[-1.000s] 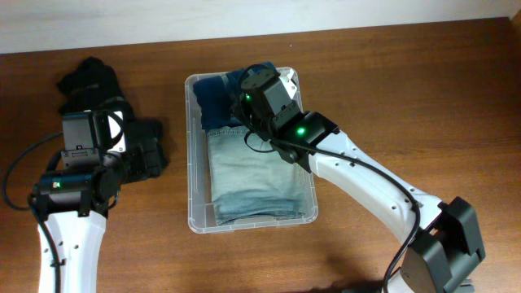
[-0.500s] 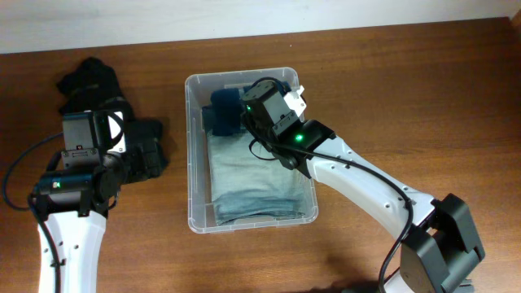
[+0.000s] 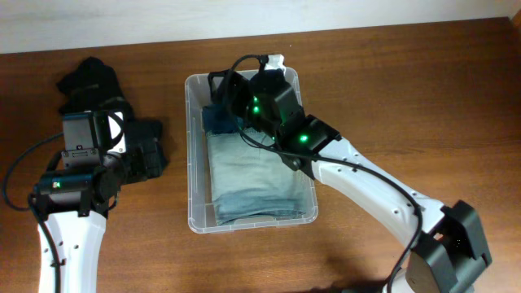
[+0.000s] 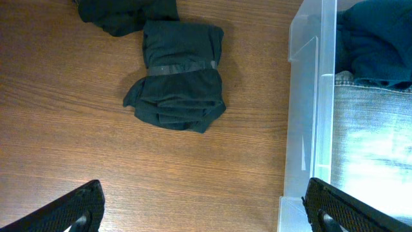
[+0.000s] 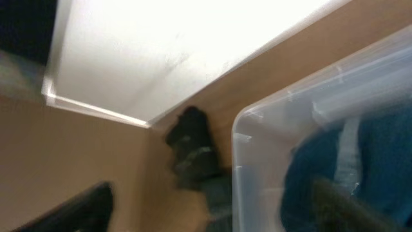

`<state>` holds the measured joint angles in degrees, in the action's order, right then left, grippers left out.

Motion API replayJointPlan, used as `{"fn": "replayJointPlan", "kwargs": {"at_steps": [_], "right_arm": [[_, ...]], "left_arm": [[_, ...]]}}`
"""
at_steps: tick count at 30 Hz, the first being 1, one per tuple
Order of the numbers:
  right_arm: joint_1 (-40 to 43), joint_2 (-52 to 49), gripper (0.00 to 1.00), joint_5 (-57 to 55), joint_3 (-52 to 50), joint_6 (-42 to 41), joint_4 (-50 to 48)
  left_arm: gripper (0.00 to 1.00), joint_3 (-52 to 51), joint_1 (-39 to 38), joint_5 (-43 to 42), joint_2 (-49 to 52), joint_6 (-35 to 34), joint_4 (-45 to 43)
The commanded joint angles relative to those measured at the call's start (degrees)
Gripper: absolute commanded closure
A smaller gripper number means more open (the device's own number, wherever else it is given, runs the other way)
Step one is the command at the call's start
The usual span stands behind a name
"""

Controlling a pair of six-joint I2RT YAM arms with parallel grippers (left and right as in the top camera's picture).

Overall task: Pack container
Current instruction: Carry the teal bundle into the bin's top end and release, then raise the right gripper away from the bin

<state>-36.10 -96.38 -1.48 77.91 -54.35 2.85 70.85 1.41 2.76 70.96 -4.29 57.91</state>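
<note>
Denim (image 3: 252,175) is lying in the container (image 3: 189,155), dark clothes (image 3: 89,81) are waiting at left; left claw (image 4: 206,209) and right claw (image 5: 215,205) are gaping empty.

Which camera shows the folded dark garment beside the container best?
Left wrist: the dark garment lies whole and sharp. Overhead, the left arm partly covers it; the right wrist view shows only blurred dark shapes.
</note>
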Motion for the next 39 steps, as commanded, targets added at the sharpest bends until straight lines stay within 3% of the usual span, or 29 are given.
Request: {"fn": "replayJointPlan", "kwargs": {"at_steps": [1, 4, 6, 7, 11, 16, 21, 25, 32, 39], "right_arm": [[-0.15, 2.60, 0.41, -0.72, 4.17, 27.08, 2.78], [0.72, 2.58, 0.71, -2.49, 4.83, 36.52, 9.18], [2.12, 2.08, 0.91, -3.80, 4.83, 37.90, 14.19], [2.71, 1.73, 0.96, -4.00, 4.81, 37.92, 15.89], [6.67, -2.78, 0.96, -3.54, 4.79, 38.12, 22.60], [8.72, -11.34, 0.96, 1.22, 4.76, 41.07, 23.43], [8.74, -28.50, 0.96, 12.90, 4.76, 41.03, 27.43], [8.74, -34.10, 0.96, 16.04, 4.76, 41.03, 29.14], [8.83, -30.75, 0.88, 15.85, 6.69, 41.09, 30.45], [10.08, -17.42, 0.82, 9.75, 14.51, 43.15, 40.96]], "left_arm": [[0.01, 0.87, -0.13, -0.24, 0.20, -0.57, 0.04], [0.01, 0.87, -0.13, -0.26, 0.20, -0.57, 0.09], [0.00, 0.87, -0.13, -0.24, 0.17, -0.57, 0.09], [0.01, 0.87, -0.13, -0.26, 0.20, -0.57, 0.07], [0.01, 0.87, -0.13, -0.26, 0.20, -0.57, 0.04], [0.01, 0.87, -0.13, -0.26, 0.20, -0.57, 0.04], [0.00, 0.87, -0.13, -0.26, 0.20, -0.57, 0.07], [0.01, 0.87, -0.13, -0.24, 0.20, -0.57, 0.04], [0.00, 0.87, -0.13, -0.22, 0.20, -0.57, 0.07], [0.01, 0.87, -0.13, -0.02, 0.17, -0.57, -0.13]]}}
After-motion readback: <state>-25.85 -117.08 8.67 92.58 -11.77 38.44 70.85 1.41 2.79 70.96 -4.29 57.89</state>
